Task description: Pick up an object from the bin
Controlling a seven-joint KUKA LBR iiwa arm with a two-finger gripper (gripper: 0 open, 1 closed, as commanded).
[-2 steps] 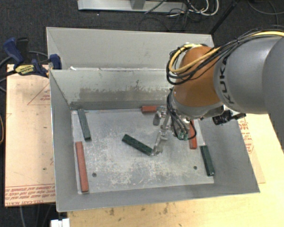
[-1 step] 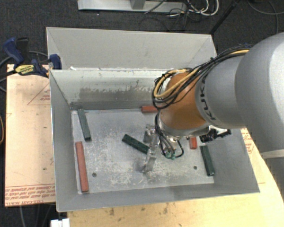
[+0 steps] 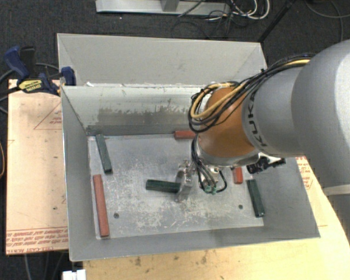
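I have the gripper (image 3: 184, 185) low over the middle of the bin (image 3: 76, 156). It sits right at one end of a dark green bar (image 3: 161, 186), which lies flat and stretches off to the view's left of it. I cannot tell whether the tool is wide or narrow. Beneath it the floor is scratched grey metal. Well left of it lies a long red bar (image 3: 100, 206), and behind it a red block (image 3: 184, 135) rests against the back wall. Dark carpet (image 3: 23, 16) and cables (image 3: 245, 2) surround the bin.

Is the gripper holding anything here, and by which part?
It cannot be told: the gripper is down at the right end of the dark green bar on the bin floor, but a grip is not clear.
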